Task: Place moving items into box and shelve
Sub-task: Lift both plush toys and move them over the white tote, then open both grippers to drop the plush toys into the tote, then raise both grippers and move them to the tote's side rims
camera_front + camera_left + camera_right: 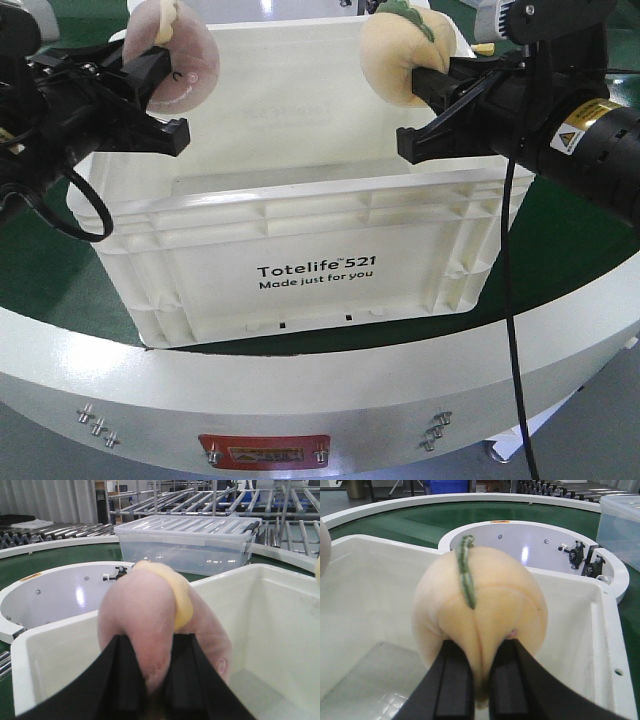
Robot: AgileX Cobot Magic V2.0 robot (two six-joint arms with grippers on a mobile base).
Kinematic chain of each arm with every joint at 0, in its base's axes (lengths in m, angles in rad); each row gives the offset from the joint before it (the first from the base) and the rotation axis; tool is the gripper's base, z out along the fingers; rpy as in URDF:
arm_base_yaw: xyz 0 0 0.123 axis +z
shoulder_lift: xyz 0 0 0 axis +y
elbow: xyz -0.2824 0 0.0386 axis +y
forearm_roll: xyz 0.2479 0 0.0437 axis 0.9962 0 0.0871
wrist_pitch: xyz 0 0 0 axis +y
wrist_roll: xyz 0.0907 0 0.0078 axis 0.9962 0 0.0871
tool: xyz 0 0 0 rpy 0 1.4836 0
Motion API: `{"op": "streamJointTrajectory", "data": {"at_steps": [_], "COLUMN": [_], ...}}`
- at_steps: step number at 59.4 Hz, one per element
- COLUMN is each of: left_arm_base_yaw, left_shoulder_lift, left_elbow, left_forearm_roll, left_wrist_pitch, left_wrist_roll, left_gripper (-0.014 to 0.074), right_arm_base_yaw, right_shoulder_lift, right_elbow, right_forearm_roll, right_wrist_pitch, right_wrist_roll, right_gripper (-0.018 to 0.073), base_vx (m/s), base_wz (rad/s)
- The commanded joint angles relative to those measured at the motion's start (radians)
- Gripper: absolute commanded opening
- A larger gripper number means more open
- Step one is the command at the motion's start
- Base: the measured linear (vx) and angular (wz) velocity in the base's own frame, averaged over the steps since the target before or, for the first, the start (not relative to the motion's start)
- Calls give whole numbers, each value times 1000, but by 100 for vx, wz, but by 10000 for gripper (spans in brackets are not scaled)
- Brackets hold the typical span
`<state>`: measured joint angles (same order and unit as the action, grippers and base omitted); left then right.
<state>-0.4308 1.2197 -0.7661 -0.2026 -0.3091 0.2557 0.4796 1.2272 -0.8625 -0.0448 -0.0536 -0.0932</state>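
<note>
The off-white box (pixel 300 215) printed "Totelife 521" stands on the green belt right in front of me. Over its left side my left gripper (pixel 160 90) is shut on a pinkish soft ball (pixel 185 60) with a small dark face mark. In the left wrist view that pink ball (pixel 150 615) bulges between the black fingers (pixel 120 680) above the box wall (pixel 60 655). My right gripper (pixel 425 105) is shut on a yellow-orange ball (pixel 395 55) over the box's right side. In the right wrist view this ball (pixel 485 605), with a green stem, is pinched above the box floor (pixel 370 675).
A white curved guard rail (pixel 300 390) with a red label runs along the front. A clear lidded storage bin (pixel 190 545) sits on the belt beyond the box. A white round hub (pixel 530 550) lies behind. Roller racks (pixel 250 500) fill the background.
</note>
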Motion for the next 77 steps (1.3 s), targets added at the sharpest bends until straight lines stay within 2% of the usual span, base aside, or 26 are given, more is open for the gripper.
{"op": "streamJointTrajectory", "data": {"at_steps": [1,11,19,32,41,58,63,67,72,77], "left_arm_base_yaw": [-4,-4,-4,-2,25,155,180,199,220,245], "left_shoulder_lift": [-10,-7,-7,-26,-89,-179,-181,-180,-179,-171], "left_elbow": [-27,-26,-26,-26,-26,-26,-26,-26,-27,-53], "left_forearm_roll": [-1,-4,-4,-13,-24,-179,-209,-261,-317,-327], "left_wrist_pitch": [-89,-112,-121,-121,-98,37,65,95,123,182], "left_wrist_roll": [2,0,-7,-6,35,204,212,210,210,210], "left_gripper": [232,452,536,540,540,539,539,539,539,539], "right_arm_base_yaw": [1,1,-1,-4,-67,-208,-229,-239,-241,-241], "right_shoulder_lift": [-24,-24,-24,-27,-48,-129,-144,-148,-137,-107], "right_elbow": [-32,-32,-32,-33,-33,-32,-32,-42,-97,-178], "right_forearm_roll": [-7,1,0,-2,19,18,18,20,28,45], "right_wrist_pitch": [-99,-105,-106,-122,-107,-22,1,27,131,248], "right_wrist_roll": [-7,-6,-7,-20,-26,-29,-30,-29,-22,-20], "right_gripper": [281,540,641,619,596,592,592,592,592,592], "base_vx": [0,0,0,0,0,0,0,0,0,0], "base_wz": [0,0,0,0,0,0,0,0,0,0]}}
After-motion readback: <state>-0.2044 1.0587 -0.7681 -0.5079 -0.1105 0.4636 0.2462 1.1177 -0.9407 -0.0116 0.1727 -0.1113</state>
